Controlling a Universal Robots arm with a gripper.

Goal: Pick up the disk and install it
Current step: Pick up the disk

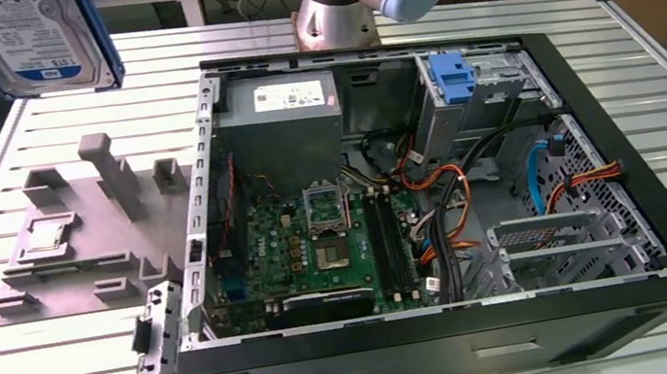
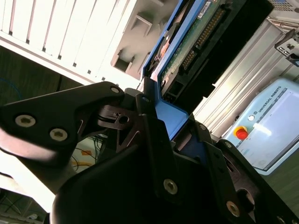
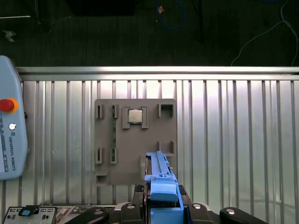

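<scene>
The disk [image 1: 32, 43], a silver-grey drive with a white-and-blue label and blue edge rails, hangs high above the slatted table at the exterior view's upper left, over the grey fixture plate [image 1: 78, 233]. In the second wrist view my gripper [image 2: 163, 100] is shut on the disk [image 2: 196, 42], its black fingers [image 2: 154, 135] clamped against the blue rail, with the green circuit-board side showing. The first wrist view looks straight down the disk's blue rail [image 3: 161, 182] onto the fixture plate [image 3: 135, 140].
The open computer case [image 1: 458, 326] lies on the table at the exterior view's right, with a motherboard [image 1: 316, 248], a grey power-supply box [image 1: 282, 101] and a blue plastic bracket [image 1: 455, 77] in the drive bay. A chip [image 3: 135, 116] sits on the fixture. A teach pendant [image 3: 9, 135] lies near the table's edge.
</scene>
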